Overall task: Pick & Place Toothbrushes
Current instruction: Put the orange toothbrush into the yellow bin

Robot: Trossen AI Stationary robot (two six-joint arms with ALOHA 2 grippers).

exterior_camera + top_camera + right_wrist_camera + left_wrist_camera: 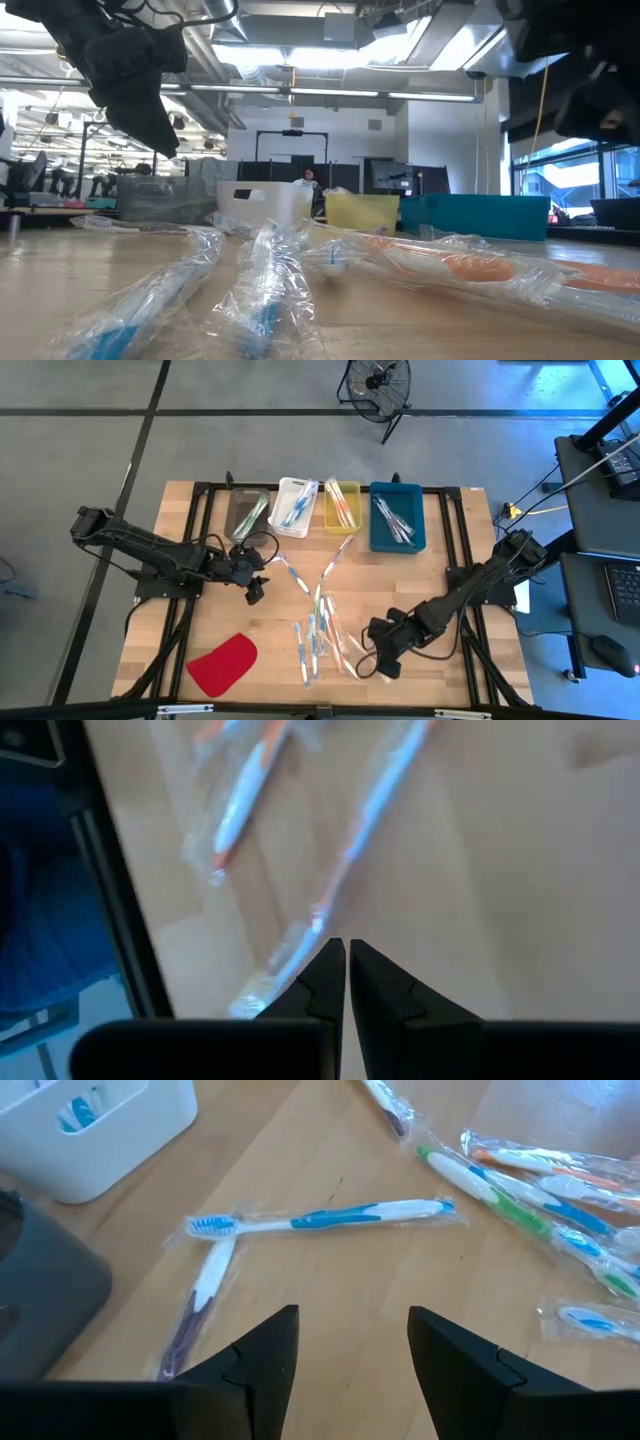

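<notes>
A blue-and-white toothbrush [325, 1218] in a clear wrapper lies flat on the wooden table [180, 520] near its middle, its long axis running diagonally, bristle end towards the white bin [294, 506] at the far edge. More wrapped toothbrushes [322, 635] lie scattered towards the near edge, mostly lengthwise. The left gripper [352, 1352] hovers over it, fingers spread, holding nothing. The right gripper [347, 982], fingers closed on a wrapped toothbrush, sits near the near-right corner.
</notes>
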